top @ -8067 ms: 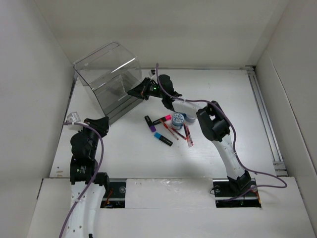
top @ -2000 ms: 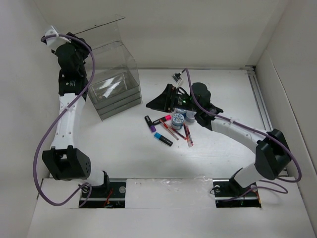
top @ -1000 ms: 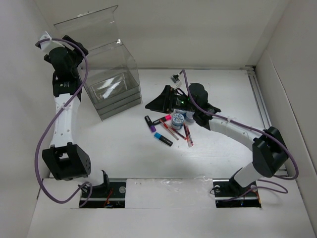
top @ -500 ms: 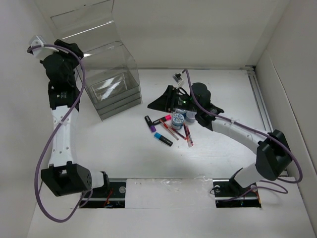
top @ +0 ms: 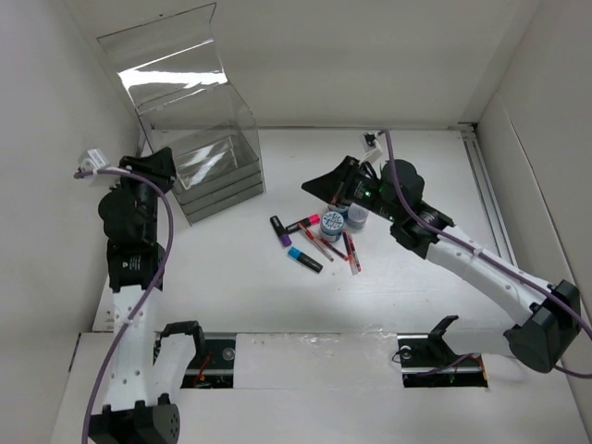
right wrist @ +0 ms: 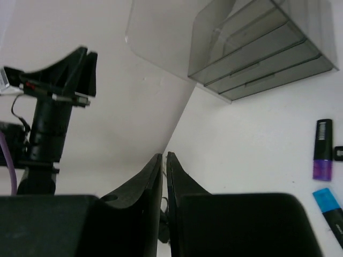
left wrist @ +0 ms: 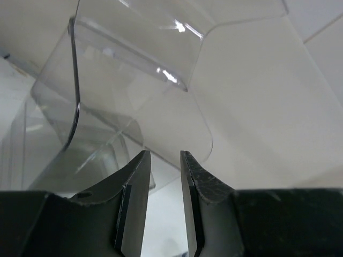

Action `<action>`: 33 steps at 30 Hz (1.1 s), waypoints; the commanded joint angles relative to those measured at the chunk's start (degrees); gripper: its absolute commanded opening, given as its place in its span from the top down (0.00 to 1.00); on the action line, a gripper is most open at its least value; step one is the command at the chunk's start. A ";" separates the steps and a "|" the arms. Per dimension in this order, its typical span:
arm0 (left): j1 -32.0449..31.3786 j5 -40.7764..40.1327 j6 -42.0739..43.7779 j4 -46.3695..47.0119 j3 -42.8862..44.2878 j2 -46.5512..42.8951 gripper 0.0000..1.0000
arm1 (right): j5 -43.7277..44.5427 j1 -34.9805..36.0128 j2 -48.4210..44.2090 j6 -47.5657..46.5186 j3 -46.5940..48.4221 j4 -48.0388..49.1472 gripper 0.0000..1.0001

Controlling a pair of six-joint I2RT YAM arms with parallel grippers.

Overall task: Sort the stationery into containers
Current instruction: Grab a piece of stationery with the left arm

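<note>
The clear organizer (top: 215,165) stands at the far left with its lid (top: 171,65) raised upright and its shallow drawers (right wrist: 262,51) at the base. The stationery lies mid-table: a purple-capped marker (top: 278,230), a pink-capped marker (top: 305,222), a blue-capped marker (top: 303,258), thin red pens (top: 351,252) and three blue-white tubs (top: 332,220). My left gripper (top: 159,166) is open and empty beside the organizer's left side, with the lid (left wrist: 139,69) above its fingers (left wrist: 138,176). My right gripper (top: 324,183) is shut and empty, raised just behind the pile. The purple marker (right wrist: 321,158) and blue marker (right wrist: 329,206) show in the right wrist view.
White walls close the table on the left, back and right. A rail (top: 495,217) runs along the right edge. My left arm (right wrist: 53,101) shows in the right wrist view near the left wall.
My left arm has risen beside the organizer; the lid, closed before, is now raised. My right arm has shifted right and up, its gripper still shut.
</note>
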 commanded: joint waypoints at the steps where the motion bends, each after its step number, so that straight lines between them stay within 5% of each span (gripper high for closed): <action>1: 0.06 4.06 0.25 0.36 -4.28 -4.95 0.75 | 8.47 0.62 -2.65 -3.02 -1.40 -3.68 0.87; 6: 0.06 5.99 4.47 -4.57 -6.12 -11.10 0.75 | 11.55 0.62 -3.71 -3.56 -3.15 -5.79 0.79; 11: 0.06 20.62 9.30 -5.89 -9.81 -14.88 0.59 | 18.13 0.62 -6.00 -4.17 -4.30 -8.60 0.45; 14: 0.06 24.00 11.85 -6.51 -12.37 -15.41 0.51 | 24.99 0.10 -6.70 -4.17 -4.82 -11.76 0.32; 19: 0.06 31.73 9.06 2.17 -14.30 -9.89 0.34 | 31.67 -2.89 -4.87 -3.56 -5.52 -15.02 0.20; 24: 0.06 34.64 1.32 15.19 -15.63 -3.39 0.31 | 35.46 -5.35 -4.24 -1.10 -8.51 -15.81 0.03; 33: 0.06 35.34 -0.36 20.39 -12.28 1.73 0.31 | 34.94 -9.66 -8.99 -0.48 -12.99 -12.74 0.01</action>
